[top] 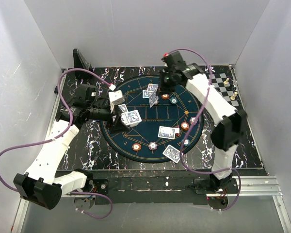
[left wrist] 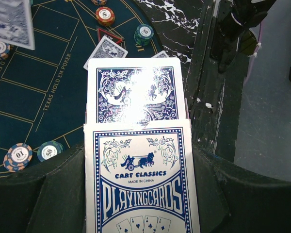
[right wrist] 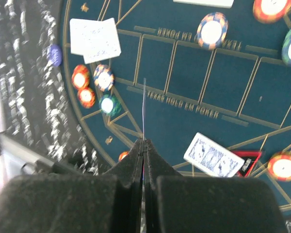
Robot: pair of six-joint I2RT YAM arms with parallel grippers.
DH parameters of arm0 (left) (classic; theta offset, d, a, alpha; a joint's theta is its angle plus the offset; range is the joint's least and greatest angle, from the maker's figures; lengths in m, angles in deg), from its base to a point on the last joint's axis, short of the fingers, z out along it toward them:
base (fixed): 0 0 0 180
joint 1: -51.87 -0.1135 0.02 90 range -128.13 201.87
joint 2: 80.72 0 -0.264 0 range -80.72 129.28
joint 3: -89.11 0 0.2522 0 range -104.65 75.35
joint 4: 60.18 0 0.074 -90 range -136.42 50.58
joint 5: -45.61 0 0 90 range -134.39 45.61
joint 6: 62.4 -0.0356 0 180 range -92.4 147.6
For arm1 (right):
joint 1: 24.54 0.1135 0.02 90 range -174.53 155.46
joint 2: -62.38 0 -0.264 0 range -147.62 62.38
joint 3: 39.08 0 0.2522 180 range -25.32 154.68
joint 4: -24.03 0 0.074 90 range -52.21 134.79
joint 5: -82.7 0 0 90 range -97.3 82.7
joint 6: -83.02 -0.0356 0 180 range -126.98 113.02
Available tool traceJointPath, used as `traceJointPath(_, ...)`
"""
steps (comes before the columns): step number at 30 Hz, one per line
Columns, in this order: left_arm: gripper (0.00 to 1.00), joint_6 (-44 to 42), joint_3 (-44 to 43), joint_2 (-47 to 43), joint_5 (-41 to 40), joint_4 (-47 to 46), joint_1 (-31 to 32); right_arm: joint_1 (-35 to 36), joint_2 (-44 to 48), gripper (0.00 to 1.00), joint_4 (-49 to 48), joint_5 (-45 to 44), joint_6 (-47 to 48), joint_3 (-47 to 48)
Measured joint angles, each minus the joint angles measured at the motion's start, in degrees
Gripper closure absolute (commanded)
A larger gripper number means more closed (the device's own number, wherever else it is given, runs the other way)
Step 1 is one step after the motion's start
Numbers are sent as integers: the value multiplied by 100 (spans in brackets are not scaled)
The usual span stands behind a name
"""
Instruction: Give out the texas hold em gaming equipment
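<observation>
My left gripper (top: pixel 128 119) is shut on a blue-and-white playing card box (left wrist: pixel 140 179) over the mat's left edge. A blue-backed card (left wrist: pixel 134 90) sticks out of the box's open end. My right gripper (top: pixel 154 94) hovers over the mat's far middle, shut on a single playing card seen edge-on (right wrist: pixel 144 109). Dealt cards lie on the mat (top: pixel 168 132) (top: pixel 172 153) (right wrist: pixel 94 39) (right wrist: pixel 213 155). Striped chips sit round the mat: orange (top: pixel 136 146) (top: pixel 184 125), teal (top: pixel 173 100) (left wrist: pixel 144 34). A red triangle marker (right wrist: pixel 247 160) lies by one card.
The round dark-blue mat (top: pixel 157 116) with gold lines covers the middle of the black marbled board. A chessboard (top: pixel 225 87) with small pieces lies at the far right. A black stand (top: pixel 80 59) rises at the far left corner. White walls enclose the table.
</observation>
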Motion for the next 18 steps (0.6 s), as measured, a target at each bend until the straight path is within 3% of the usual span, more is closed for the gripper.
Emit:
traceJointPath(5,60,-2,0,-129,0,140,-74,549,-1768,99,835,-1215,461,2304)
traceJointPath(8,60,-2,0,-195,11,199,-122,848,-2347,99,975,-1851,717,3056)
traceJointPath(18,60,-140,-20,-396,63,599,-286,1915,-3324,99,787,-3958,1602,2844)
